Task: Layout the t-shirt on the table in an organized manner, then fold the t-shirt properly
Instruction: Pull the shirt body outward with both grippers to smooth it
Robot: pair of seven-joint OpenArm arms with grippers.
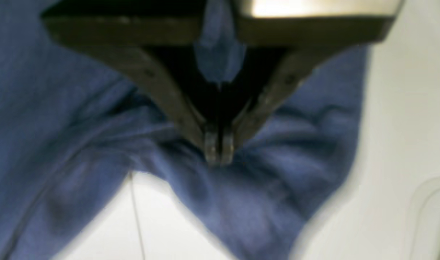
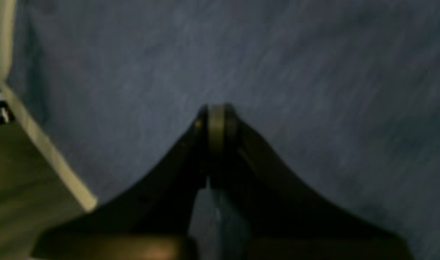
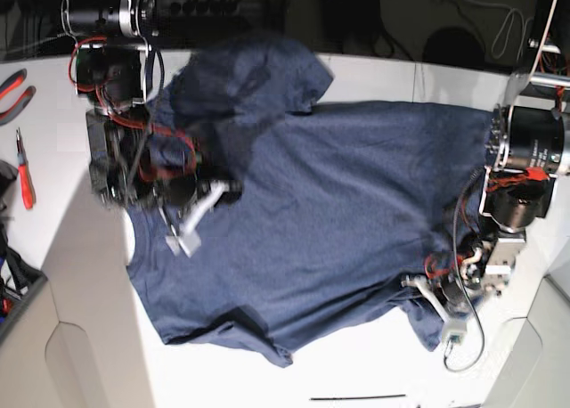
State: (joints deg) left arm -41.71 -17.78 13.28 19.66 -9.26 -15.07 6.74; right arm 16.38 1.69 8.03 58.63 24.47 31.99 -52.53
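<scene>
The t-shirt (image 3: 329, 212) is lying spread across the table (image 3: 374, 372), mostly flat but rumpled along the edge nearest the left gripper (image 1: 219, 151). That claw is pinching a fold of the shirt's cloth, probably to tug that edge straight. The right gripper (image 2: 216, 115) is moving closed over the shirt's opposite end, seemingly holding nothing.

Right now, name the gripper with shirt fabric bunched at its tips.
The left gripper: the t-shirt puckers into its shut tips. Under the right gripper the cloth lies smooth.
</scene>
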